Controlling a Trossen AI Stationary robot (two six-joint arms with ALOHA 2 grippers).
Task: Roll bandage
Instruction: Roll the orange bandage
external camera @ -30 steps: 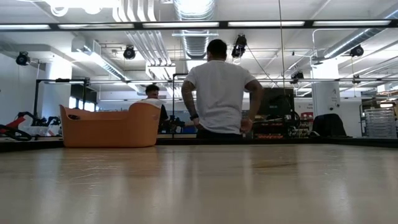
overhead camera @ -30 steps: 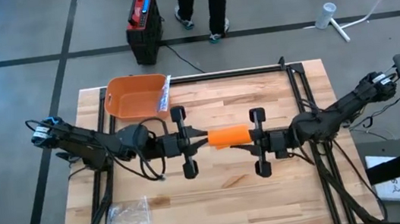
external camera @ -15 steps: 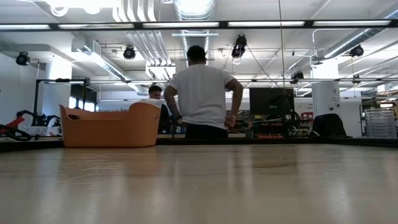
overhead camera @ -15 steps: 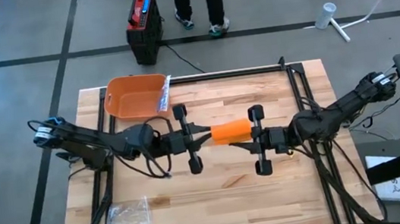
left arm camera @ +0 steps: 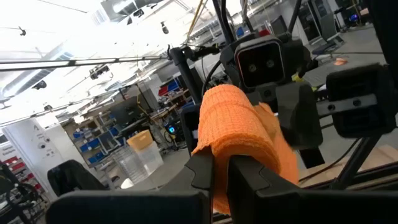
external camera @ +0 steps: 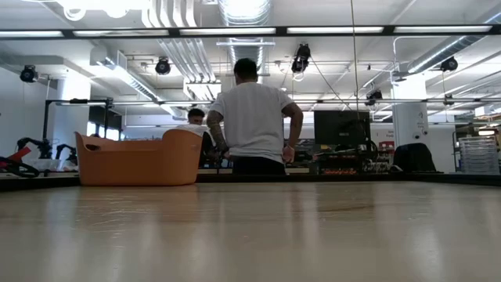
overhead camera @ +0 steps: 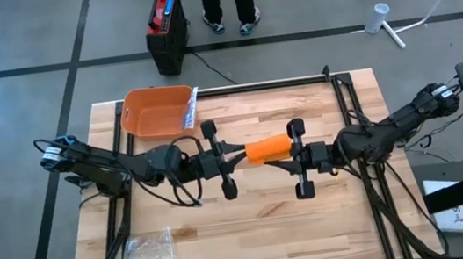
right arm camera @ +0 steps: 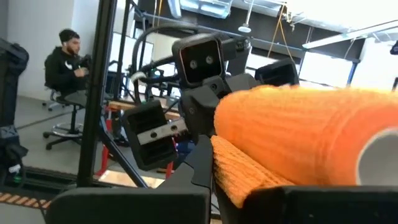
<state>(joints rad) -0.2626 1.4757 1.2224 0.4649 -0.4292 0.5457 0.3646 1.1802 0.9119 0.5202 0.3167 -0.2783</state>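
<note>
Above the table's middle, the bandage (overhead camera: 267, 149) hangs between both arms, off the wood. The left gripper (overhead camera: 237, 156) is clamped narrow on one end, the right gripper (overhead camera: 287, 160) pinched tight on the other. Over the last second the left wrist has turned and crept nearer the basket (overhead camera: 155, 111), and the roll, level before, now tilts, its right end higher. That twist looks like winding under way: fabric (right arm camera: 249, 171) trails loose below the roll, so rolling seems unfinished. A bag (overhead camera: 148, 253) lies near the front-left corner.
</note>
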